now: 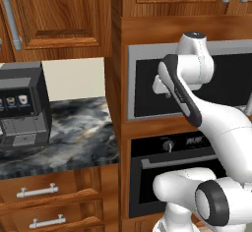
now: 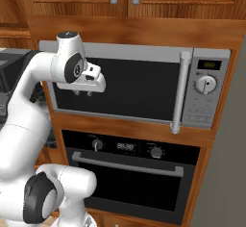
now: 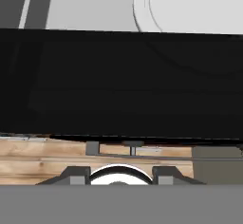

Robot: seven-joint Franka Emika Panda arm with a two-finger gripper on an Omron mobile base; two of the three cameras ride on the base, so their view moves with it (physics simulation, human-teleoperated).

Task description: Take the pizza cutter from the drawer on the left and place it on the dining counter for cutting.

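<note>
your arm's gripper [image 2: 82,93], jaws partly apart and empty, faces the microwave [image 2: 134,89] mid-frame; drawer [image 1: 39,189], lower left, awaits.

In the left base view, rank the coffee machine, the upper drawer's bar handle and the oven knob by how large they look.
Largest to smallest:
1. coffee machine, though cut off at the left edge
2. upper drawer's bar handle
3. oven knob

All three lie at a similar depth, so nearness barely skews this.

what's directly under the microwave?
A built-in oven with knobs and a bar handle, below the microwave and a wooden strip. Its inside is hidden behind the dark door.
</note>
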